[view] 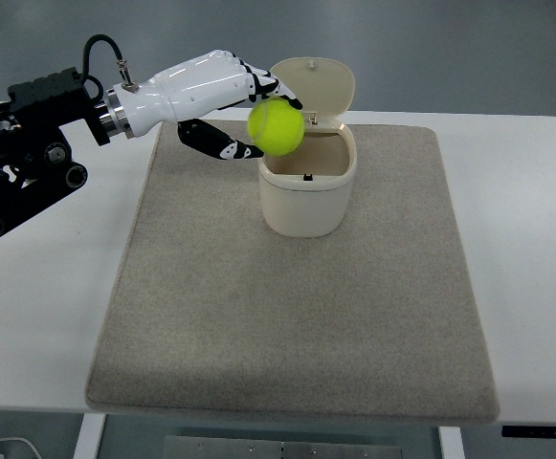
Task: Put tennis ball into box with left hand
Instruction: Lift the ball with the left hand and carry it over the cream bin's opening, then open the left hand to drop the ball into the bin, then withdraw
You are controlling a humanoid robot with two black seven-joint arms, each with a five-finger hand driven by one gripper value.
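My left hand [244,120] reaches in from the upper left, white with black finger joints. It is shut on the yellow-green tennis ball [277,127], fingers over the top and thumb beneath. The ball hangs over the left rim of the cream box [301,206], which stands upright on the mat with its hinged lid [318,84] flipped open to the back. The inside of the box [308,158] shows no other object. The right hand is out of view.
A beige mat [297,316] covers the middle of the white table [536,239]. The black left forearm and its cable [29,143] sit over the table's left edge. The table's front edge runs along the bottom of the view.
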